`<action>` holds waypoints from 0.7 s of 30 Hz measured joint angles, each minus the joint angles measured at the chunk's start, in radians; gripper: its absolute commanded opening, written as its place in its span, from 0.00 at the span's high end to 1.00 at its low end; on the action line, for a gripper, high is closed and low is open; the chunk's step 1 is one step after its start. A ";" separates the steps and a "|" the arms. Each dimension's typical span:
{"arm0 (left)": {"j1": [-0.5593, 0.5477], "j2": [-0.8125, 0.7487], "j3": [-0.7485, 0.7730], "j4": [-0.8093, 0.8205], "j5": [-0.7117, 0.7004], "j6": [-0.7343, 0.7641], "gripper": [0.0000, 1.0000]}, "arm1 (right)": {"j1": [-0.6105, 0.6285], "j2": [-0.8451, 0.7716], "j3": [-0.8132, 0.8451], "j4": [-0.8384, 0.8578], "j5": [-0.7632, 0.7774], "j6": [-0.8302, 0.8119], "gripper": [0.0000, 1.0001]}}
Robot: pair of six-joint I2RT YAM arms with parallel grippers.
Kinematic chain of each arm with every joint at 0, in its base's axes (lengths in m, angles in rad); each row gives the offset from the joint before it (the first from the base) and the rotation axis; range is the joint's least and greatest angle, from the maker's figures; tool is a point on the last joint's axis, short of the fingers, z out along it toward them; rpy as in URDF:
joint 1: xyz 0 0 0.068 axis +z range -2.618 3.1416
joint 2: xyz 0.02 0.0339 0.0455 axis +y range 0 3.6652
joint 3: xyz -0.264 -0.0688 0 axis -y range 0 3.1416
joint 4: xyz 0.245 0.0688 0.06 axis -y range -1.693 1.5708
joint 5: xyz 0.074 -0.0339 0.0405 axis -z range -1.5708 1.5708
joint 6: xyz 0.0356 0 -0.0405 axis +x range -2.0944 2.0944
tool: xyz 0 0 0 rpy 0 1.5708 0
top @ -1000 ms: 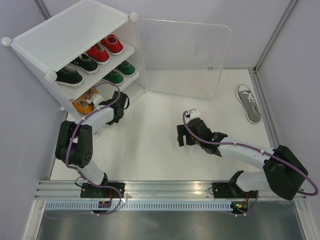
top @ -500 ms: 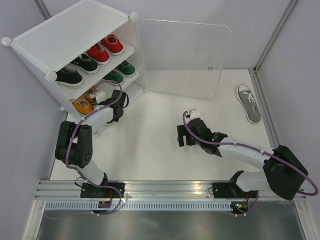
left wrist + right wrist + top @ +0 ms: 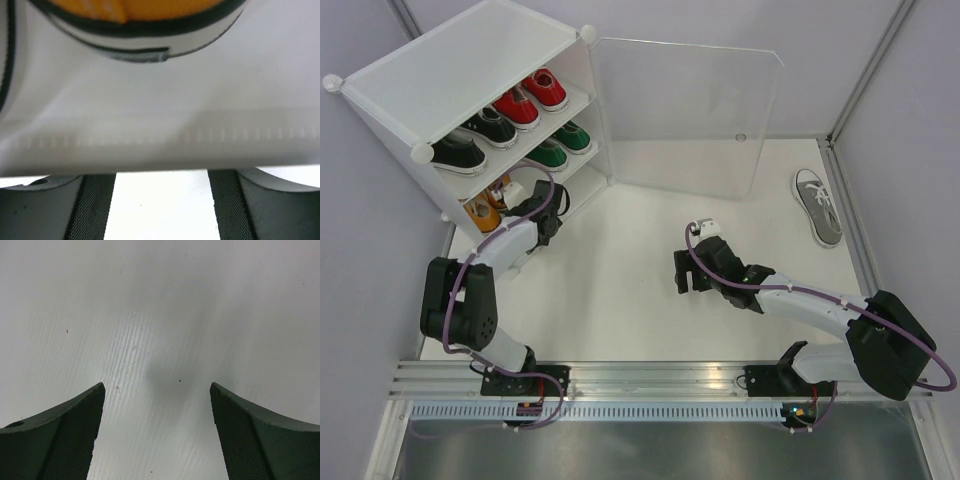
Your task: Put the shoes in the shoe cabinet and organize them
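The shoe cabinet [image 3: 470, 55] stands at the back left with its clear door [image 3: 685, 115] swung open. Red shoes [image 3: 532, 98] and black shoes [image 3: 472, 140] sit on its top tier, and green shoes [image 3: 560, 146] on the middle one. An orange shoe [image 3: 483, 207] lies on the middle tier; its heel [image 3: 135, 12] shows close up in the left wrist view. My left gripper [image 3: 527, 197] is at that tier's front edge, open [image 3: 161, 205] and holding nothing. One grey shoe [image 3: 817, 206] lies on the table at the far right. My right gripper [image 3: 682, 272] hovers open [image 3: 157, 432] over bare table.
The white table [image 3: 620, 300] is walled by tall grey panels; a metal rail [image 3: 650, 375] runs along the near edge by the arm bases. The open door stands between the cabinet and the grey shoe.
My left gripper has opened by the orange shoe, which rests on the middle tier. The left arm's elbow has swung left. The right arm has not moved.
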 measured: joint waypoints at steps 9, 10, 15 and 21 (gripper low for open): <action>-0.006 -0.066 -0.065 -0.012 0.077 -0.059 0.63 | 0.000 0.000 0.000 0.000 0.000 0.000 0.11; -0.008 -0.066 -0.071 -0.014 0.084 -0.064 0.66 | 0.000 0.000 0.000 0.000 0.000 0.000 0.11; -0.017 -0.044 -0.082 -0.021 0.111 -0.072 0.71 | 0.000 0.002 0.000 0.000 0.000 0.000 0.11; -0.014 0.027 -0.076 -0.019 0.104 -0.060 0.71 | 0.000 0.007 0.000 0.001 0.000 0.000 0.11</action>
